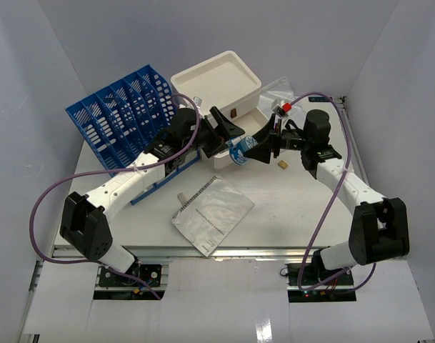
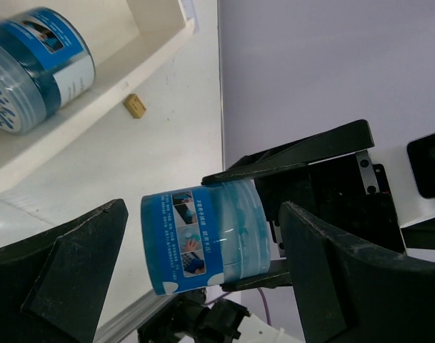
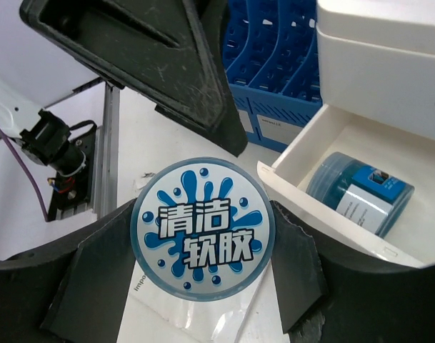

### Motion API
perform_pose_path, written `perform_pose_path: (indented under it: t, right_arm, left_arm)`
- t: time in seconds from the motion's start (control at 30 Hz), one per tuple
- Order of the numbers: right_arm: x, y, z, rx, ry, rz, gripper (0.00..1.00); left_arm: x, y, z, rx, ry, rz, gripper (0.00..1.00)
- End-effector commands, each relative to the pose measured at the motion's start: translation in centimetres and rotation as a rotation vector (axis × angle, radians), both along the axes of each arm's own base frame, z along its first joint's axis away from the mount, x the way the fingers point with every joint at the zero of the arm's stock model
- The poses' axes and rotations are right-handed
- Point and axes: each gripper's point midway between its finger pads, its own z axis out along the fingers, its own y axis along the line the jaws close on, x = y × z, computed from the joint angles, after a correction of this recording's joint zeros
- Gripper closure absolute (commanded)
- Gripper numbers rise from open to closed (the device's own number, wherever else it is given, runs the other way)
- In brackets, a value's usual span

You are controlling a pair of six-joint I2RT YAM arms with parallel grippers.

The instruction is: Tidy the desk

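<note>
A blue jar of cleaning gel [image 1: 238, 152] hangs above the middle of the white desk [image 1: 296, 207]. My right gripper [image 1: 254, 148] is shut on it; in the right wrist view [image 3: 203, 221] the jar's printed lid [image 3: 203, 239] faces the camera between the fingers. My left gripper [image 1: 233, 138] is open, and in the left wrist view [image 2: 203, 211] its fingers stand on either side of the jar [image 2: 203, 239] with gaps. A second blue jar [image 3: 360, 189] lies in the open drawer [image 1: 256, 118] of the white drawer box [image 1: 217, 78] and also shows in the left wrist view [image 2: 31, 68].
A blue file rack [image 1: 124, 114] stands at the back left. A booklet in a plastic sleeve [image 1: 212, 212] lies near the front. A small brown block [image 1: 282, 165] lies right of centre. A clear bag is behind the right arm.
</note>
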Motion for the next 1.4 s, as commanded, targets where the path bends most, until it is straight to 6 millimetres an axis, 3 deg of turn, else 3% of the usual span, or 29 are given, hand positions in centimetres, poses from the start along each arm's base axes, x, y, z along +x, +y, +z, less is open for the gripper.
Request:
perform_pose_path:
  t: [0.0,0.4,0.47,0.5,0.63,0.7,0.77,0.9,1.07,1.23,1.27,1.37]
  right_arm:
    - [-1.0,0.8,2.6,0.007,-0.188,0.027,0.82]
    - [-1.0,2.1,2.0,-0.073,-0.275,0.013,0.81]
    - [-1.0,2.4,1.9,-0.081,-0.281,0.014,0.79]
    - [-1.0,2.5,1.8,-0.085,-0.284,0.015,0.78]
    - [-1.2,2.5,1.3,-0.105,-0.289,0.014,0.66]
    - [-1.2,2.5,1.2,-0.117,-0.309,0.014,0.43]
    - [-1.1,2.3,0.9,-0.141,-0.331,-0.005,0.1]
    - [0.6,-0.1,1.0,-0.256,-0.399,-0.18,0.1]
    - [1.8,-6.4,0.6,-0.354,-0.429,-0.459,0.1]
    - [0.0,-11.1,-1.0,-0.354,-0.398,-0.573,0.1]
    - [-0.2,-11.9,-2.4,-0.366,-0.37,-0.595,0.1]
    - [-0.8,-12.9,-3.2,-0.36,-0.345,-0.616,0.1]
  left_arm:
    - [-2.4,-1.2,2.1,-0.096,0.02,-0.122,0.02]
    - [-4.8,-1.3,0.0,-0.068,0.068,-0.232,0.04]
    - [-4.7,-1.4,-0.4,-0.052,0.067,-0.245,0.15]
    - [-4.7,-1.5,-0.6,-0.042,0.062,-0.254,0.29]
    - [-4.4,-1.6,-1.3,0.0,0.059,-0.264,0.69]
    - [-4.2,-1.5,-1.7,0.018,0.063,-0.263,0.88]
    - [-3.9,-1.4,-1.8,0.04,0.047,-0.258,0.98]
    - [-1.8,0.0,-1.1,0.152,-0.037,-0.167,1.0]
    - [1.2,1.4,0.5,0.286,-0.118,-0.052,1.0]
    - [4.9,-0.2,1.8,0.386,-0.185,0.013,1.0]
    - [5.5,-0.7,1.8,0.4,-0.19,0.021,1.0]
    - [7.4,-2.8,1.7,0.458,-0.216,0.053,1.0]
